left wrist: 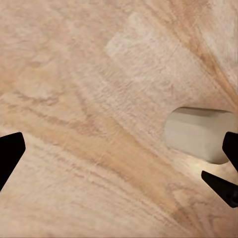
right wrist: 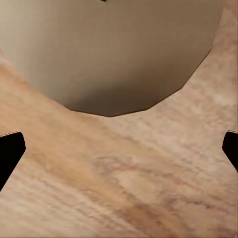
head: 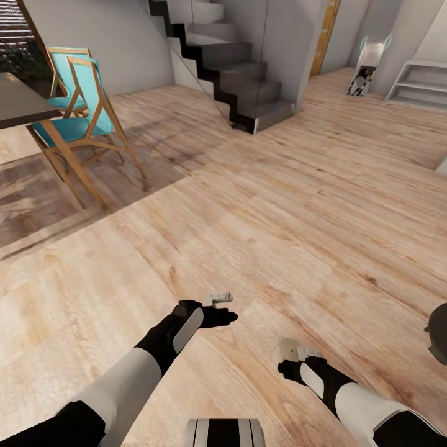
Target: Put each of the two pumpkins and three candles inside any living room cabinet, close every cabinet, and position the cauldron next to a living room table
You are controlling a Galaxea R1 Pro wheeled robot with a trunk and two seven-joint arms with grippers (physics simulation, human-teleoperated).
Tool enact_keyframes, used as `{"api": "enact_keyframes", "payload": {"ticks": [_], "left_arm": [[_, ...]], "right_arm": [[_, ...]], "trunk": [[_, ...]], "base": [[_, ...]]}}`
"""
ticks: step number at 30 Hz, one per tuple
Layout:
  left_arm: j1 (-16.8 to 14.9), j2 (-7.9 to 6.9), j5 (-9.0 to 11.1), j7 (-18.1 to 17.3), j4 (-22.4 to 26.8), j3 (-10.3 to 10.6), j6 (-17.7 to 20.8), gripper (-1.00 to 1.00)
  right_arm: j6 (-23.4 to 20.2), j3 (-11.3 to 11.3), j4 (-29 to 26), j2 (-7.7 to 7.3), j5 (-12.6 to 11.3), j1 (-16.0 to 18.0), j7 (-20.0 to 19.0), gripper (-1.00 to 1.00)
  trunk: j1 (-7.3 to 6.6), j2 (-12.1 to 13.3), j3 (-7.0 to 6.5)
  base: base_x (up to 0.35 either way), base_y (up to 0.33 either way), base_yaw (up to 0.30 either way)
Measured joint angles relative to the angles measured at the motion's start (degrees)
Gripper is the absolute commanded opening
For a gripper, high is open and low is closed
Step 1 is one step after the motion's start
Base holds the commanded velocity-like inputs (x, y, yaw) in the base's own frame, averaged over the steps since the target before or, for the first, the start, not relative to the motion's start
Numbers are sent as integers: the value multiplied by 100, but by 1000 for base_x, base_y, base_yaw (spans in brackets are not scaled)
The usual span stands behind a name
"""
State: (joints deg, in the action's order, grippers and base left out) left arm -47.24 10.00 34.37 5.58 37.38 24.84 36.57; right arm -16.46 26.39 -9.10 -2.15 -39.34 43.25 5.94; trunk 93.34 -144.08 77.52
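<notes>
Grey-tan and blunt-edged, the candle (right wrist: 119,49) sat on the plank floor (head: 279,205) just ahead of my right claw (right wrist: 119,148). It lay near the cauldron (head: 438,335), whose dark rim cut into the edge of my head view, and on that pot's side toward my left arm. My right claw's jaws stood wide apart with only bare wood between the tips, so nothing was held. The candle was not yet inside the gap. I judged the step in hand to be picking it up, and that it wanted a short advance along the fingers until the body sat squarely between the pads, then a low, level squeeze across the round sides. Closing too soon would likely pinch an edge and skid it away. Farther from the cauldron, my left claw (left wrist: 116,163) hung over the boards, also spread and empty. A pale stubby cylinder (left wrist: 198,134) lay just beside one of its tips, outside the gap. I could not tell whether that was the same candle or another. Well beyond the cauldron stood a turquoise chair (head: 81,118) and dark stairs (head: 230,68), and no cabinet front showed, so I judged a drive lay ahead.
</notes>
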Motion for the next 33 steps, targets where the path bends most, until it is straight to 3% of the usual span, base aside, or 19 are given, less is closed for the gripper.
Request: {"api": "enact_keyframes", "payload": {"ticks": [11, 21, 33], "left_arm": [[3, 0, 35, -94, 6, 2, -17, 100], [6, 0, 38, -96, 1, 2, -18, 100], [3, 0, 38, -96, 2, 2, -18, 100]], "right_arm": [[0, -3, 0, 0, 0, 0, 0, 100], [0, -2, 2, 0, 1, 0, 0, 100], [0, -1, 3, 0, 1, 0, 0, 100]], "trunk": [[5, -3, 45], [2, -3, 45], [5, -3, 45]], "base": [[1, 0, 0], [264, 0, 0], [31, 0, 0]]}}
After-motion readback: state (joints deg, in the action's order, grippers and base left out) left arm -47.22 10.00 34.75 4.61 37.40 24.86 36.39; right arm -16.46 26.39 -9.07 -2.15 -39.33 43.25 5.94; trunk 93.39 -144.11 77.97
